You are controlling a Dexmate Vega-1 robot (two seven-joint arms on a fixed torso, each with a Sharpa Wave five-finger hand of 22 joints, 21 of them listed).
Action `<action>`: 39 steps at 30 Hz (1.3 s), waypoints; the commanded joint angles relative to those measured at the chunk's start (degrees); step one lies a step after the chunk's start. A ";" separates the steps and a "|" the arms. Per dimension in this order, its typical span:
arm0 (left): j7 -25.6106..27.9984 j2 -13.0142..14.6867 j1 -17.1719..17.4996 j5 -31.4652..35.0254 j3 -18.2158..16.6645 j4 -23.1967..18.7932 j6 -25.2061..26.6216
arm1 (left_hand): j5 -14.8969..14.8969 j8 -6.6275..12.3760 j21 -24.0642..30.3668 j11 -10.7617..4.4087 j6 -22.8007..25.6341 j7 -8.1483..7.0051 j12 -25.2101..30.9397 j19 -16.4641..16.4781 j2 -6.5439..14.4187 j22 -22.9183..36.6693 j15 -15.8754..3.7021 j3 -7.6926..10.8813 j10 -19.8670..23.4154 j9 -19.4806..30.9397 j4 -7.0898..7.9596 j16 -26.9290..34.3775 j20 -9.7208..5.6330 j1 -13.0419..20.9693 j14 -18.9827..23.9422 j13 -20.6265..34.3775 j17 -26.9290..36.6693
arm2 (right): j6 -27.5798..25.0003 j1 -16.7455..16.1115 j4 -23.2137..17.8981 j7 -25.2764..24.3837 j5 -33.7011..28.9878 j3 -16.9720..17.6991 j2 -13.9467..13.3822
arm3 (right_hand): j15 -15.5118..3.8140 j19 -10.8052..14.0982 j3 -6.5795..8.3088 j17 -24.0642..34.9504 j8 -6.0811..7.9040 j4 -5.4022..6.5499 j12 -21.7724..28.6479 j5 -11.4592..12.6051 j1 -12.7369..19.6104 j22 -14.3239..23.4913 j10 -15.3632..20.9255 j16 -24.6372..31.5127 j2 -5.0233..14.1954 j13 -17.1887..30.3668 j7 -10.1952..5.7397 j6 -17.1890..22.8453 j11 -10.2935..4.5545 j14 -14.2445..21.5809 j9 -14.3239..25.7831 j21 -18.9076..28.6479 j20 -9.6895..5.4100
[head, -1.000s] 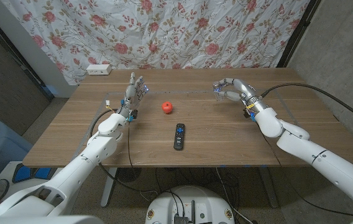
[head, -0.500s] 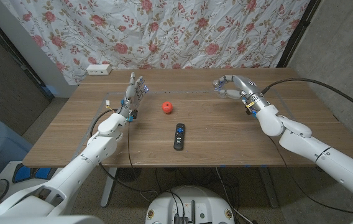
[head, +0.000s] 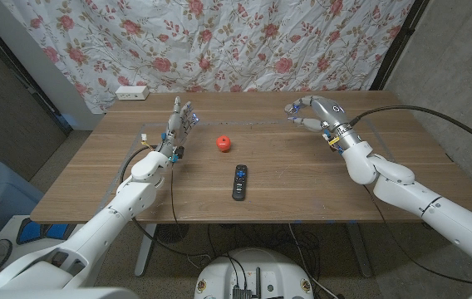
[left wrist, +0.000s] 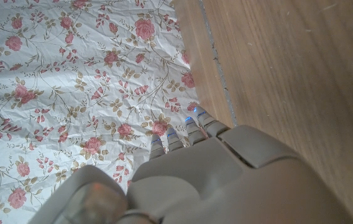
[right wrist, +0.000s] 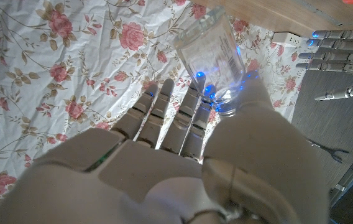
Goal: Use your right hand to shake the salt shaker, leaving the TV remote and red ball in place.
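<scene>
Clear glass shaker (right wrist: 212,59), held in right hand (head: 312,113) above far side of bench (head: 286,178): probably light, stiff, smooth, so slippery and fragile. Best gripped around body, fingers (right wrist: 164,115) wrapped firmly. Ball (head: 223,143), remote (head: 239,181) well apart.

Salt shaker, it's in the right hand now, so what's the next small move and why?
Probably a short shake in place. The right hand already grips the salt shaker at the table's far side, well apart from the red ball and the TV remote, so nothing there should be disturbed.
</scene>
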 commanded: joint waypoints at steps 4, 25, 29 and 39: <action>0.00 -0.02 -0.01 0.00 0.00 0.02 -0.01 | 0.35 0.26 0.27 -0.26 0.01 -0.34 0.43 0.61 5.82 0.27 -6.07 0.03 0.02 0.35 0.44 0.30 -1.34 -0.03 0.02 0.21 0.35 | -0.27 1.72 3.36 -8.07 -7.41 -2.50 -0.01 | -9.32 0.50 0.75 0.23 0.44 0.14 0.28 0.21 3.14 0.31 2.78 0.53 2.39 0.31 -2.68 3.32 -2.36 0.87 0.16 0.19 -3.81; -0.01 -0.02 0.00 0.00 0.00 0.02 -0.02 | 0.35 0.26 0.25 -0.25 0.02 -0.42 0.44 0.57 5.82 0.27 -6.05 0.03 0.07 0.35 0.44 0.30 -1.34 -0.02 0.02 0.21 0.35 | -0.51 7.89 11.00 -20.01 -18.11 -8.44 -0.61 | -9.41 0.21 0.99 0.30 0.59 0.03 0.15 0.07 3.77 0.34 2.94 0.56 2.51 0.54 -2.66 3.45 -2.40 1.20 0.08 -0.08 -3.65; 0.00 -0.02 0.01 0.00 0.00 0.02 -0.02 | 0.35 0.26 0.26 -0.28 0.02 -0.35 0.45 0.59 5.82 0.27 -6.03 0.03 0.08 0.35 0.44 0.29 -1.33 -0.02 0.02 0.21 0.35 | -0.88 9.16 12.41 -21.84 -19.84 -9.81 -0.56 | -9.58 0.25 1.12 0.40 0.65 -0.03 0.14 0.05 4.06 0.35 3.06 0.68 2.68 0.58 -2.65 3.51 -2.41 1.33 0.09 -0.09 -3.68; -0.01 -0.02 0.00 0.00 0.00 0.03 -0.03 | 0.35 0.25 0.26 -0.32 0.01 -0.42 0.45 0.58 5.82 0.27 -6.07 0.04 0.09 0.35 0.44 0.29 -1.35 -0.02 0.01 0.21 0.35 | -2.36 11.86 14.99 -24.87 -22.41 -12.68 -0.08 | -9.66 0.35 1.19 0.66 1.16 -0.28 0.06 -0.09 4.81 0.36 3.32 0.95 2.52 0.66 -2.66 3.92 -2.42 1.45 0.48 -0.13 -3.77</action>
